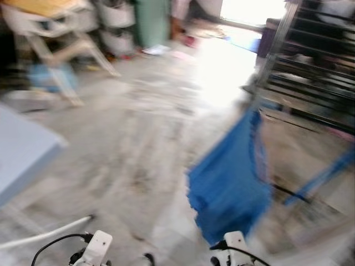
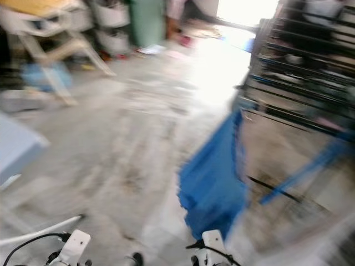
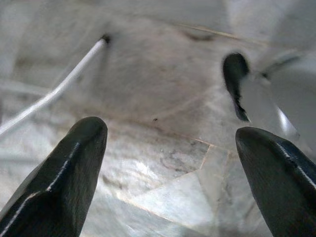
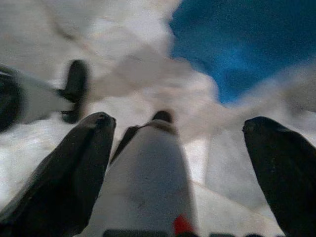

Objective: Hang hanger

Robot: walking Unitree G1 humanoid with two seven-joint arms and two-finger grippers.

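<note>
Close under the head camera, two white wrist housings, left wrist [image 1: 97,244] and right wrist [image 1: 236,244], each trailing a black cable, low over the pale veined marble floor [image 1: 138,138]. Everything ahead smeared by motion blur.

Seen along the left arm: left gripper [image 3: 170,131] spread wide, its long black fingers [image 3: 84,148] far apart with nothing but floor between them. Beyond it, a thin white table leg standing on the marble, also seen at the lower left of the head views.

Seen along the right arm: right gripper [image 4: 180,121] likewise spread wide, pointing down at the floor. Between its fingers [image 4: 79,168], a rounded white part with a small red mark [image 4: 148,182]; cannot tell whether either finger touches it.

Ahead and to the right, a bright blue cloth [image 1: 227,183] hanging down from the near corner of a tall dark metal rack [image 1: 310,61], its lower edge just beyond the right wrist. Blue slanted bars [image 1: 321,177] under the rack, beside the cloth.

Cannot tell, through the blur, where the hanger is.

At the left edge, a pale blue tabletop corner [image 1: 22,155]. Further back on the left, a white plastic chair [image 1: 50,27]; near it, a green upright bin [image 1: 151,22]. Strong glare on the floor from a bright doorway at the back.
</note>
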